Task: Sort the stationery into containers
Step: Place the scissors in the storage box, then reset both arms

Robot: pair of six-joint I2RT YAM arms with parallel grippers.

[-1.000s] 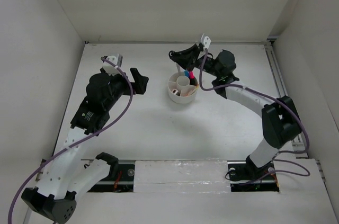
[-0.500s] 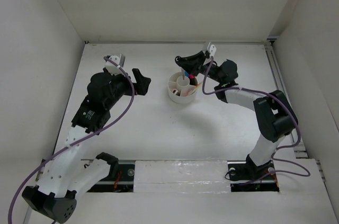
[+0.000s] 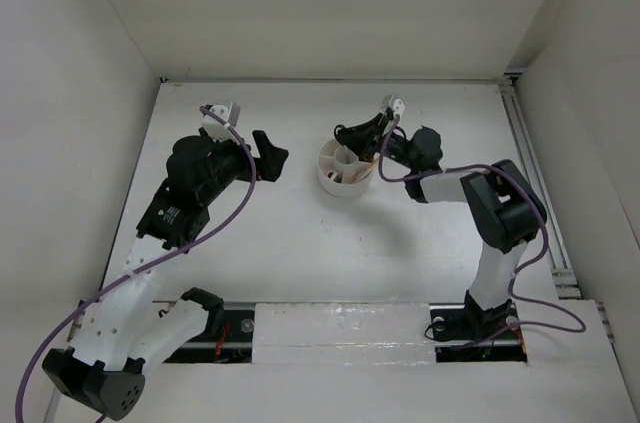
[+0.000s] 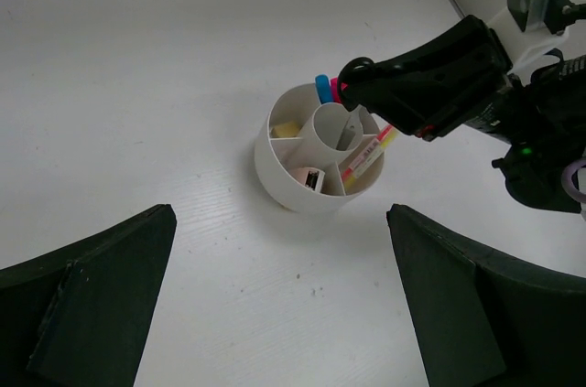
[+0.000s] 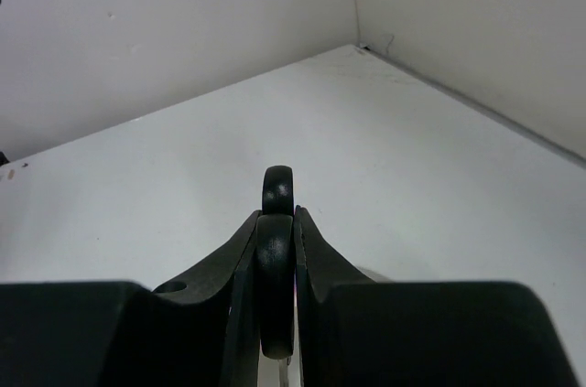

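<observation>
Both near white organiser (image 4: 284, 181): right gripper (image 3: 345, 133) clamped on scissors (image 5: 276, 190) over centre cup (image 4: 325, 126), left gripper (image 3: 268, 153) spread wide, empty.

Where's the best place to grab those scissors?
By the handle loop, from the side: the scissors hang blades-down in the centre cup of the organiser, so only the loop stands clear. The right fingers pinch it across its flat sides.

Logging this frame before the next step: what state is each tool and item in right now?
organiser: upright, partly filled.
scissors: gripped, blades down in its centre.
right tool: shut on scissors.
left tool: open, empty.
highlighters: standing in an outer compartment.
pens: leaning in an outer compartment.
</observation>
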